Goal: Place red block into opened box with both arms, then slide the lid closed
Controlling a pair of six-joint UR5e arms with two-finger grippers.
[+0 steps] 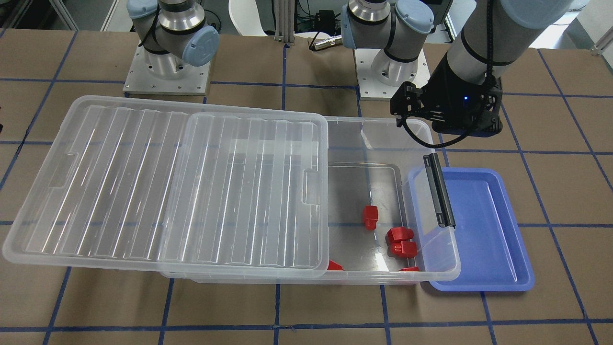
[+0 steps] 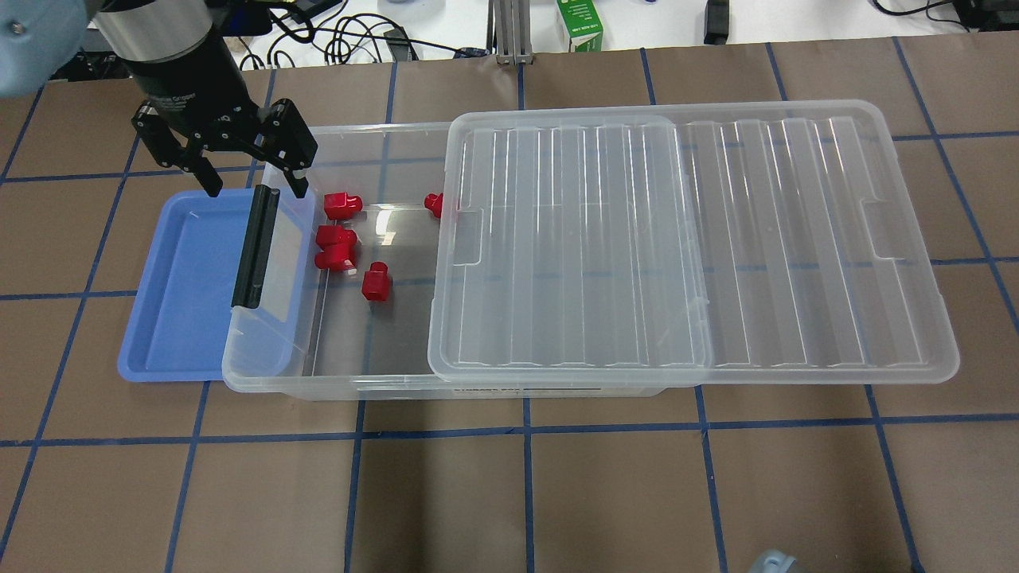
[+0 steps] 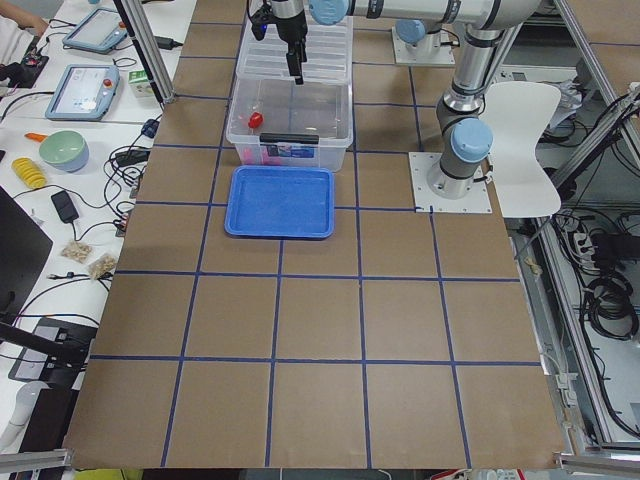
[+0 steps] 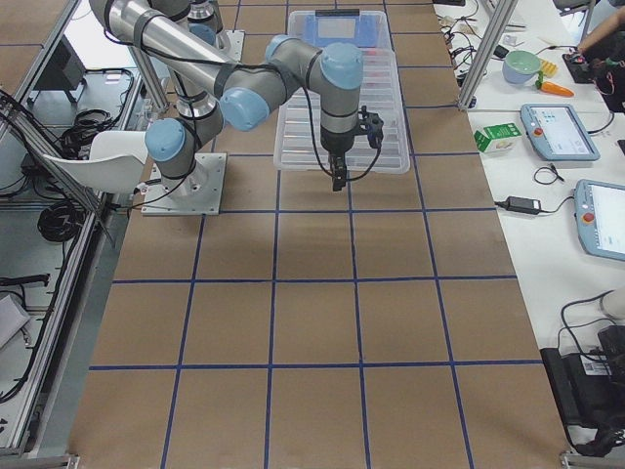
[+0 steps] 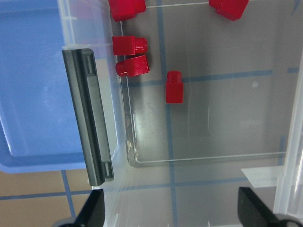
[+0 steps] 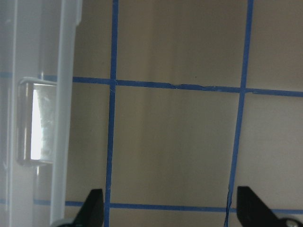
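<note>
The clear box (image 2: 334, 383) lies lengthwise on the table with several red blocks (image 2: 375, 282) on its floor near the black latch bar (image 2: 255, 247). The ribbed lid (image 2: 692, 239) covers the box's right part and overhangs far past that end. My left gripper (image 2: 256, 189) hangs open and empty over the far corner of the latch end. The left wrist view looks down on the blocks (image 5: 174, 90) between my left gripper's (image 5: 173, 215) fingers. My right gripper (image 6: 173, 210) is open over bare table just beyond the lid's (image 6: 35, 123) outer short end.
A shallow blue tray (image 2: 175, 294) sits partly under the box's latch end. Both arm bases (image 1: 167, 72) stand behind the box. A green carton (image 2: 579, 24) and cables lie past the far table edge. Brown table with blue grid lines stretches in front of the box.
</note>
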